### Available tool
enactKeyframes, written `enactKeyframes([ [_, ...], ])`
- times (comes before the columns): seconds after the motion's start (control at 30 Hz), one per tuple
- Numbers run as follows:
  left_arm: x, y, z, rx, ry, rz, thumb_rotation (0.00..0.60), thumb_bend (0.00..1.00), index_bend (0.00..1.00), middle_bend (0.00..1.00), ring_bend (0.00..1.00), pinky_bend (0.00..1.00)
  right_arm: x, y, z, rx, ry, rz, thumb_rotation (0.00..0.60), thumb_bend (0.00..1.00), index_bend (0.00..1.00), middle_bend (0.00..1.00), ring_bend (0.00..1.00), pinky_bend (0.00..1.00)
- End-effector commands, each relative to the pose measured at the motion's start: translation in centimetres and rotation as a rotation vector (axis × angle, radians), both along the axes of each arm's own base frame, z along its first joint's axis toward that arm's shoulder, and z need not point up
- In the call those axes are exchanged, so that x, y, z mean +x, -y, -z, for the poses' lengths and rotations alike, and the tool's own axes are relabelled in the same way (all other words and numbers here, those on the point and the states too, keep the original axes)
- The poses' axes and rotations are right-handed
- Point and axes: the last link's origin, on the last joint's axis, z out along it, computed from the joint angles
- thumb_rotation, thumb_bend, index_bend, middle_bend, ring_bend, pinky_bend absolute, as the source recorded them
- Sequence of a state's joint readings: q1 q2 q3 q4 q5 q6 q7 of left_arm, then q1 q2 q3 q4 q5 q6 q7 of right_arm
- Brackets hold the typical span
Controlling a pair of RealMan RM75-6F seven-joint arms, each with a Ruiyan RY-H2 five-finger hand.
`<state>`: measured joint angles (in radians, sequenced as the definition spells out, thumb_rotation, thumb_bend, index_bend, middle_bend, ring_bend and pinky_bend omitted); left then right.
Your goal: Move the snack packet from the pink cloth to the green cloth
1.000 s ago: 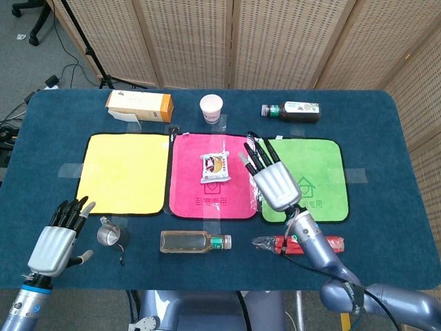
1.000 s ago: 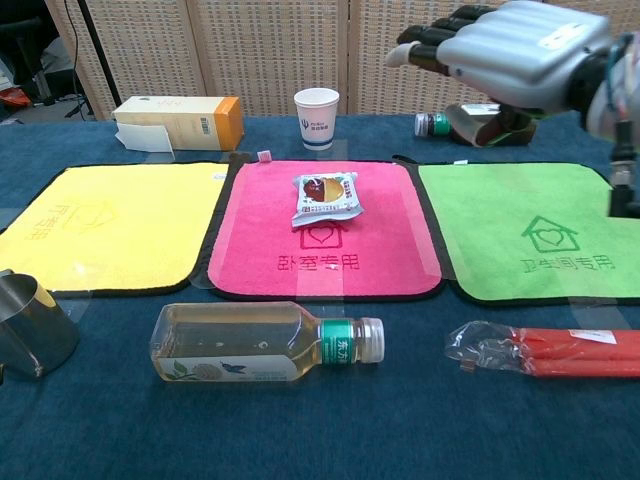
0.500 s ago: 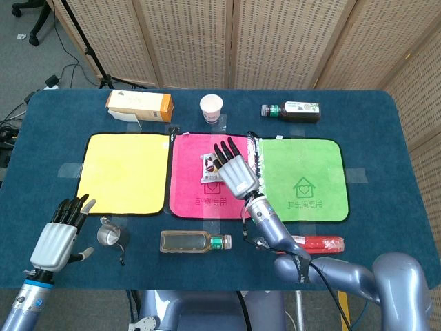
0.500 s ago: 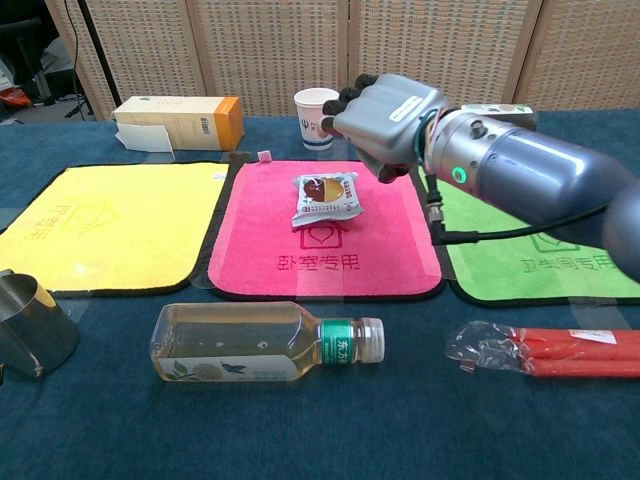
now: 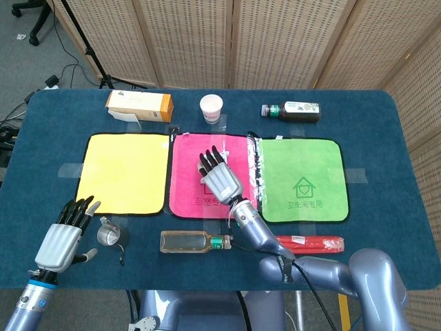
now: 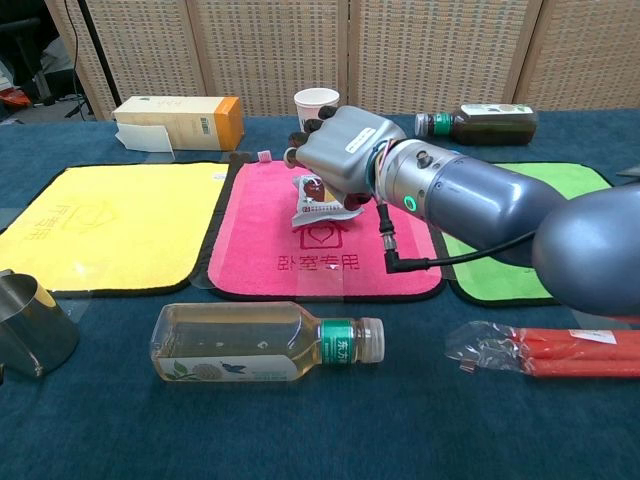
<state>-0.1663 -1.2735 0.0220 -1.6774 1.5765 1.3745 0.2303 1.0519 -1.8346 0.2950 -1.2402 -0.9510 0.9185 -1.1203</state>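
The right hand (image 6: 335, 150) is low over the snack packet (image 6: 318, 201), which lies on the pink cloth (image 6: 325, 262). The palm faces down and the hand covers most of the packet, but I cannot tell whether the fingers have closed on it — much of the wrapper shows under the hand in the chest view, and in the head view the hand hides most of it. The left hand (image 5: 64, 236) hangs idle with nothing in it and fingers apart, well away from the pink cloth, by the near left corner of the yellow cloth (image 5: 124, 172).

The step in hand looks like the grasp. The packet is thin and flat, so I would judge it needs a pinch at one edge and a clear lift before crossing to the green cloth (image 5: 303, 179), which lies directly beside the pink one; dragging it could ruck the pink cloth.

Around the pink cloth: behind it, a white paper cup (image 6: 316, 104) stands upright, its inside unseen; just in front lies a capped clear bottle (image 6: 265, 345) of pale yellowish liquid, on its side. A small metal pitcher (image 5: 110, 234) stands further left, its contents not visible.
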Motion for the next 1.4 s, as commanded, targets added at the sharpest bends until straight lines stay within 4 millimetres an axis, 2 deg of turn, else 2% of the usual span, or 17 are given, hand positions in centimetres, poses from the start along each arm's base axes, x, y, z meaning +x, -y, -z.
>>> enactKeyframes([
  [0.03,0.0,0.0,0.1,-0.002,0.002,0.004,0.600,0.04,0.00,0.00,0.00,0.00,0.2,-0.1,0.5,0.020,0.004,0.007,0.600,0.83,0.14,0.06,0.00,0.00],
  [1.03,-0.2,-0.1,0.9,-0.036,-0.006,-0.002,0.600,0.04,0.00,0.00,0.00,0.00,1.7,0.9,3.7,0.070,-0.016,0.024,0.600,0.83,0.14,0.06,0.00,0.00],
  [1.4,-0.3,0.0,1.3,-0.056,-0.005,-0.003,0.600,0.04,0.00,0.00,0.00,0.00,0.6,1.5,4.5,0.074,-0.043,0.056,0.600,0.83,0.14,0.06,0.00,0.00],
])
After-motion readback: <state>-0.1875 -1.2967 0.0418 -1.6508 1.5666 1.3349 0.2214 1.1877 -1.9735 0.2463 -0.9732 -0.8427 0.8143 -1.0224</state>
